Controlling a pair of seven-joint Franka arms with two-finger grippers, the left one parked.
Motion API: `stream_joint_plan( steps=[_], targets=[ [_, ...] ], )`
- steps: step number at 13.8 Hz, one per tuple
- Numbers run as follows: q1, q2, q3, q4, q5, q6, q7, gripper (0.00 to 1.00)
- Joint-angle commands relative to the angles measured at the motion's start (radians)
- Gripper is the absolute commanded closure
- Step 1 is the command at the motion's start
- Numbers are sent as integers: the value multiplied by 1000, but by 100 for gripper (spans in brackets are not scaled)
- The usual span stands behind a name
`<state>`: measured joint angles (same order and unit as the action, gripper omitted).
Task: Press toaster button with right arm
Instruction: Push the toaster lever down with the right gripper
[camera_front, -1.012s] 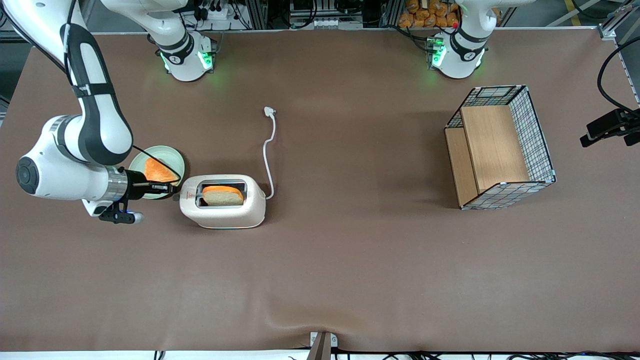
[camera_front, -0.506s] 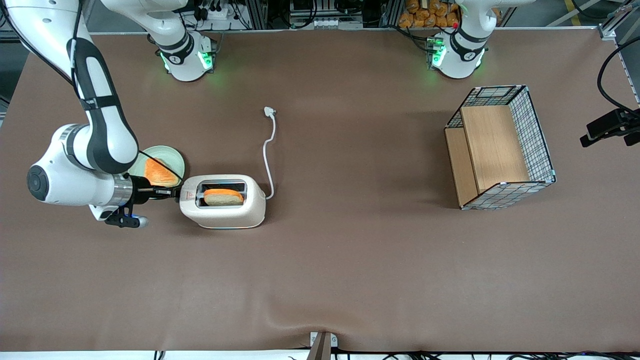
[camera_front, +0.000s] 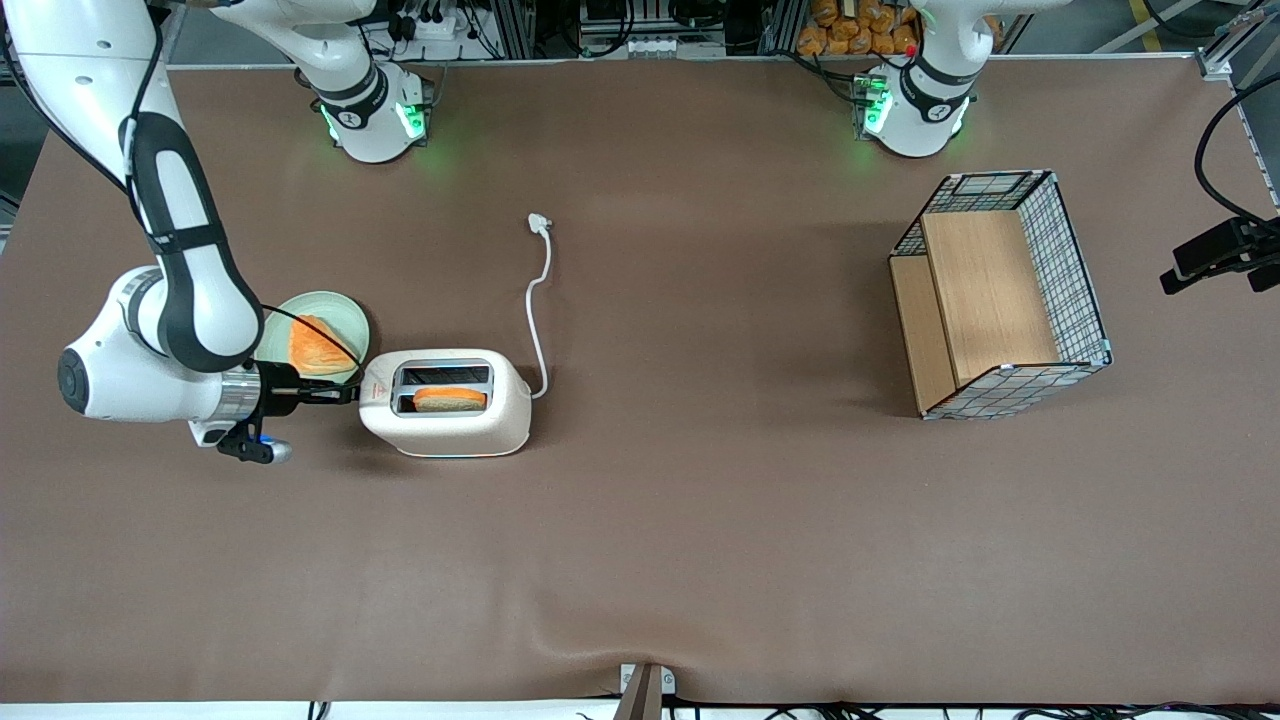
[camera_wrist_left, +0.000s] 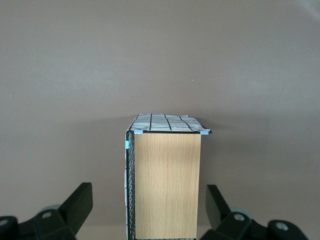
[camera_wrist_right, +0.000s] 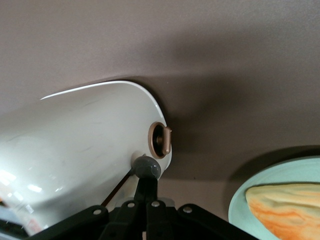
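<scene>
Front view. Desk (camera_front: 640, 560): brown surface carrying all items. Toaster (camera_front: 445, 403): cream-white, rounded, lying toward the working arm's end of the desk, its narrow end with the red logo facing the end effector. Bread slice (camera_front: 450, 398): sits low inside the toaster's slot. Cord (camera_front: 540, 300): white, runs from the toaster away from the front camera and ends in a plug. Right arm (camera_front: 160, 300): white with black bands, wrist level with the toaster. End effector (camera_front: 345, 391): black, tip at the toaster's narrow end; fingers drawn together, nothing between them. Plate (camera_front: 335, 310): pale green, just beside the toaster and the end effector, farther from the front camera than the end effector. Orange piece of bread (camera_front: 312, 345): rests on the plate. Wire basket (camera_front: 1000, 295): with wooden panels, toward the parked arm's end, well apart from the toaster.

Left wrist view. Wire basket (camera_wrist_left: 167, 180): wooden face and gridded top edge, standing on the desk (camera_wrist_left: 160, 60).

Right wrist view. End effector (camera_wrist_right: 146, 172): fingers together, tip against the toaster button (camera_wrist_right: 146, 167), a grey nub on the toaster (camera_wrist_right: 85, 145). Round brown-rimmed knob (camera_wrist_right: 161, 140): just beside the button. Plate (camera_wrist_right: 240, 205): near the toaster, carrying the orange piece of bread (camera_wrist_right: 287, 207)
</scene>
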<state>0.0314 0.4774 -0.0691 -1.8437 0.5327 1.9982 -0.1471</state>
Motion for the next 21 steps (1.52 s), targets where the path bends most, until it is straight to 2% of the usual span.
stream_joint_plan(
  steps=[1, 7, 13, 21],
  targets=[
    [-13, 49, 6, 14, 38, 45, -31, 100],
    [-15, 93, 6, 15, 104, 65, -71, 100],
    [-10, 116, 6, 15, 112, 108, -72, 100],
    [-4, 98, 6, 34, 109, 80, -62, 100]
  ],
)
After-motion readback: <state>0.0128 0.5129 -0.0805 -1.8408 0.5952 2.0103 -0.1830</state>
